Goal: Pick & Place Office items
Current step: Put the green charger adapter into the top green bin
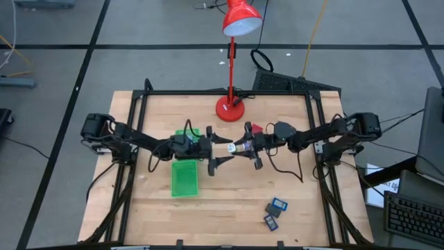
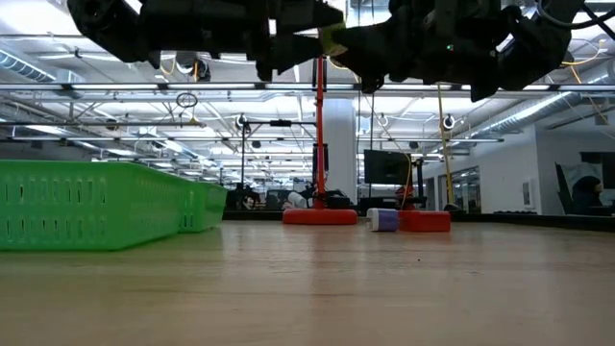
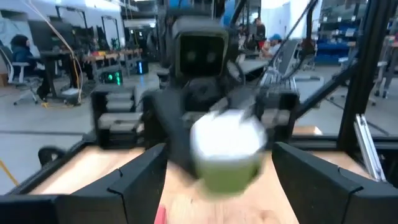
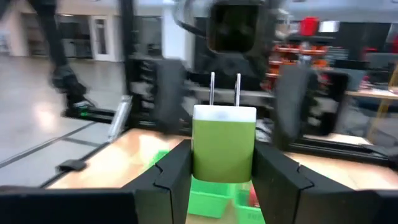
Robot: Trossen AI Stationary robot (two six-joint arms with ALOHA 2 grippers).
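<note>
High over the middle of the table, my right gripper [image 4: 224, 183] is shut on a small green plug adapter [image 4: 224, 149] with a white end and two metal prongs. It shows in the high view as the adapter [image 1: 239, 147]. My left gripper [image 1: 222, 149] faces it from the table's left, open. Its fingers [image 3: 134, 180] stand on either side of the adapter's white end [image 3: 225, 140] without touching. Two dark rectangles with blue faces [image 1: 275, 212] lie flat near the front right. A red block [image 1: 257, 129] and a whitish-blue bit [image 2: 382, 219] lie near the lamp. My right gripper pinches the adapter's green body [image 4: 198, 163] by its two sides, between the two fingers. The fingers are level and come from the table's right side. The white pronged end [image 4: 224, 113] sticks out past the fingertips toward my left gripper. The adapter is lifted clear of the table.
A green tray [image 1: 184, 178] lies on the table below my left arm, left of centre. A tall red desk lamp stands on its base [image 1: 229, 107] at the far middle edge. Black frame rails [image 1: 132, 173] run along the table's sides.
</note>
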